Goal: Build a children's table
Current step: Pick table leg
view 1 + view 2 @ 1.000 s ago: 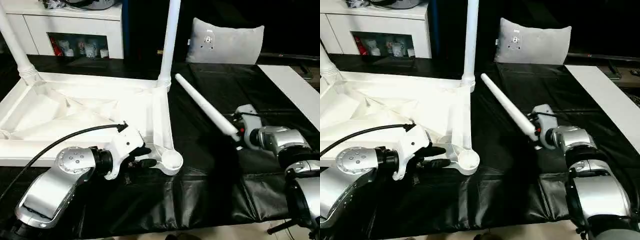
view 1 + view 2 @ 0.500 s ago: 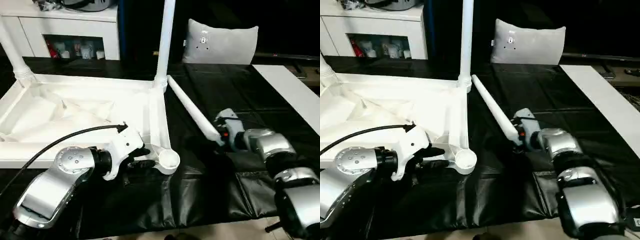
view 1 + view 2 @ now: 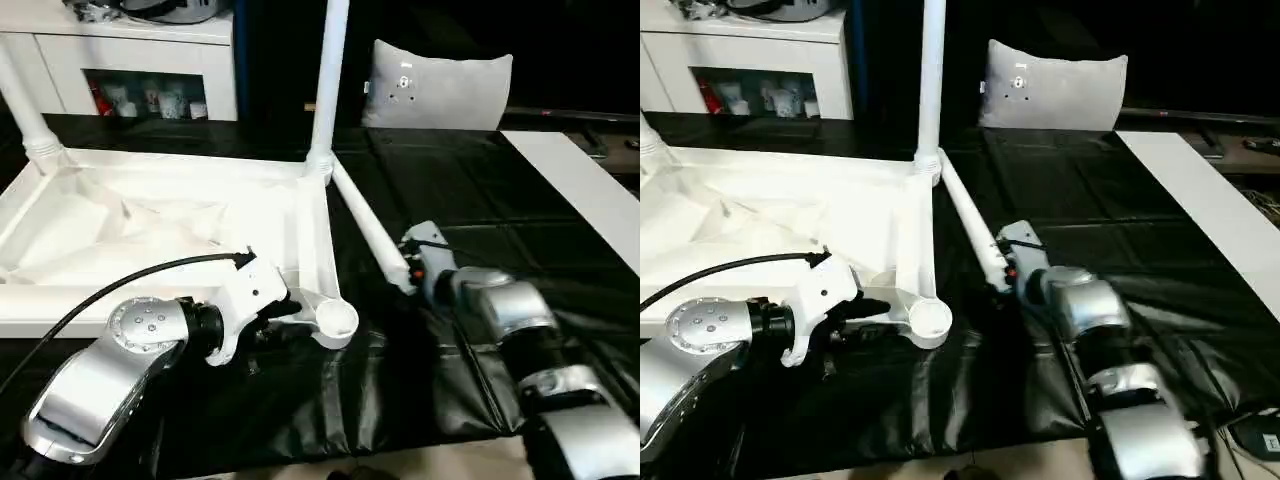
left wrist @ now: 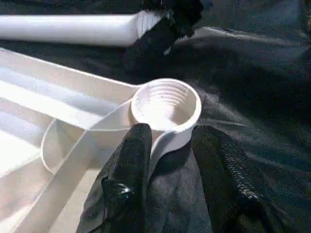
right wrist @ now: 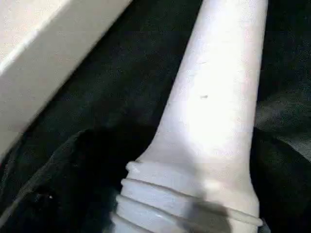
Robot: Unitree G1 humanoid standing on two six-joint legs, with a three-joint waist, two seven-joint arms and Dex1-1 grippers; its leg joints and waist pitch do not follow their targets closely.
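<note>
Table top point(image 3: 150, 215) lies upside down on black sheet point(image 3: 470, 190), two legs already upright in the far corner sockets. Left gripper point(image 4: 167, 145) pinches the web just under the empty near socket point(image 4: 166, 104), steadying that corner. Right gripper point(image 3: 412, 262) holds the loose leg point(image 3: 365, 222) near its threaded end; finger state there — cannot tell. The leg lies slanted just beside the top's right rim.

Judgement: to do this well, tip the leg upright, centre the threaded end over the socket, start turning gently to avoid cross-threading, and keep the left pinch firm.

Smooth glossy white plastic; tapered tube; ribbed threads on both parts; crinkly sheet.
</note>
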